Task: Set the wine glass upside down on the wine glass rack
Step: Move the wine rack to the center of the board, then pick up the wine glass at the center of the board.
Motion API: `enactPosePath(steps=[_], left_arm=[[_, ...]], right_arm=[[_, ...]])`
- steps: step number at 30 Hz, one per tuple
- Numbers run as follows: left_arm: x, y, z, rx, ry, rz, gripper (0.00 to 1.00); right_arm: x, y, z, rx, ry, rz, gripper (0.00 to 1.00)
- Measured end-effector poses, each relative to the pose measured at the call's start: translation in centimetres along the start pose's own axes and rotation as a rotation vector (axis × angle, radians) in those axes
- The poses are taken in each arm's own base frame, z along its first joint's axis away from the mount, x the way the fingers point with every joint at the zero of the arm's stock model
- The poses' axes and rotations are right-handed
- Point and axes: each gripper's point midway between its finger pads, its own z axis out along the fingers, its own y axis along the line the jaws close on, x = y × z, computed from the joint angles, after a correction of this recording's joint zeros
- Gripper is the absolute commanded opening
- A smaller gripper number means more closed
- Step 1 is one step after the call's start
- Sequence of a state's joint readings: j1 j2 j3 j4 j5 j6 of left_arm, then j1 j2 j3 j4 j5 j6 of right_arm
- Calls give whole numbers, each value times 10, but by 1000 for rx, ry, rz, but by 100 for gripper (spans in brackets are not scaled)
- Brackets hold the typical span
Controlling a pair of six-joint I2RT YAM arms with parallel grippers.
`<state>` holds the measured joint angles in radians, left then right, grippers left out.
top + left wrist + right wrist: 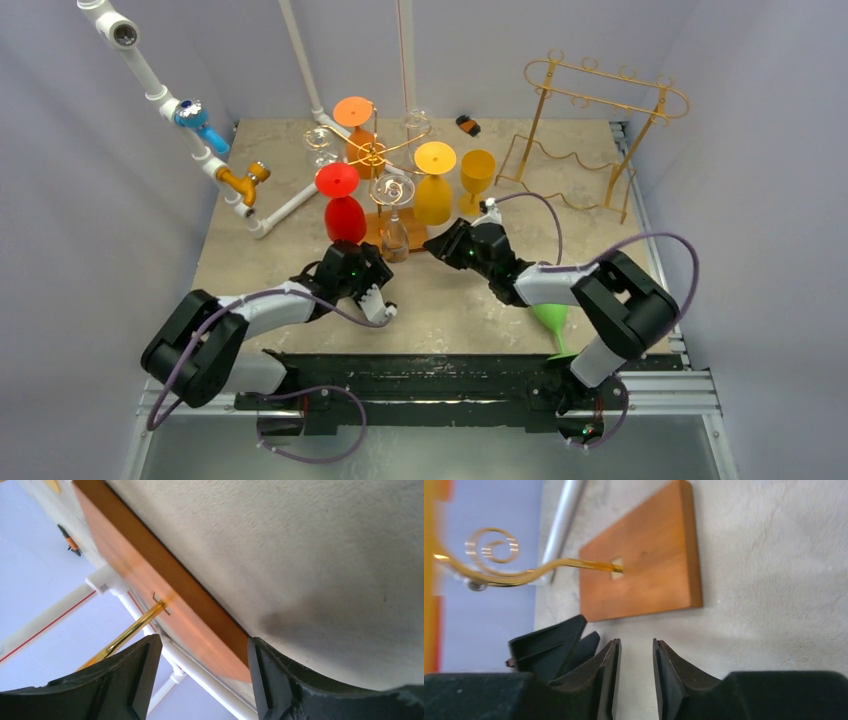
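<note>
Locate clear wine glass [394, 232] near tabletop [470, 310] centre, hung bowl-down from spiral rack [378, 155], foot caught in a gold loop to carry the weight. Judge placement complete.

Find left hand [204, 652] at 7 o'clock of rack base [644, 555]: released, jaws wide, empty. Find right hand [636, 650] at 3 o'clock: released, jaws narrowly apart, empty. Presume both held clear to avoid knocking the glass.

Count inverted on rack: one red glass [343, 215], one orange glass [353, 112], one yellow glass [433, 195]. Count elsewhere: one amber glass [477, 175] upright at 2 o'clock, one green glass [553, 318] at 5 o'clock, one wire rack [538, 125] at 1 o'clock. Leave further clear glasses uncounted: too faint.
</note>
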<state>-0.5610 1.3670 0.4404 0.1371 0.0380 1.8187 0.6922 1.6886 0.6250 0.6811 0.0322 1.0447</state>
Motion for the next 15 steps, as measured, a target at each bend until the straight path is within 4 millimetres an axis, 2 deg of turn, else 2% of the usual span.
enactPosePath(steps=[4, 6, 12, 15], left_arm=[[-3, 6, -19, -22, -20, 21, 71], [-9, 6, -31, -36, -42, 54, 71], [-34, -3, -65, -64, -133, 187, 71], [-44, -7, -78, -82, -172, 219, 72]], right_arm=[[-26, 25, -34, -29, -58, -49, 44], [-36, 30, -52, -24, -83, -64, 50], [-72, 17, -102, 63, -159, -85, 56], [-92, 1, -125, 147, -198, -88, 73]])
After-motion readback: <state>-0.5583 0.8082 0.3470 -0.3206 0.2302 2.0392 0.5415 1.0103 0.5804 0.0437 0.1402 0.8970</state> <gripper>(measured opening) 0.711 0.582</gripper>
